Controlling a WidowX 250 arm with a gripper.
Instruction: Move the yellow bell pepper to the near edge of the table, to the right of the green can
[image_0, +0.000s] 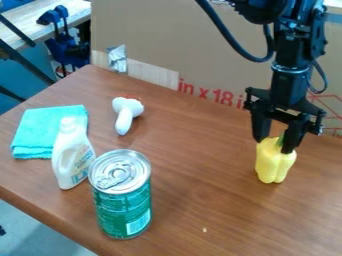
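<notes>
At the right of the frame, I have the black pincer (274, 146) closed around the top of a bright yellow pepper (272, 169), upright, smooth and lobed, with a green stem (280, 140).

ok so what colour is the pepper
The pepper is yellow, with a green stem, seen best in the camera view.

Camera-view layout, referenced to the fingers (261, 127). Pepper (272, 167): between them, extending below. Mushroom-shaped toy (124, 120): left, on the tabletop (207, 200). Cloth (40, 125): far left. Bottle (69, 160): left, at the cloth's near right edge. Can (123, 210): front left, just beside the bottle. Cardboard panel (194, 45): behind.
</notes>
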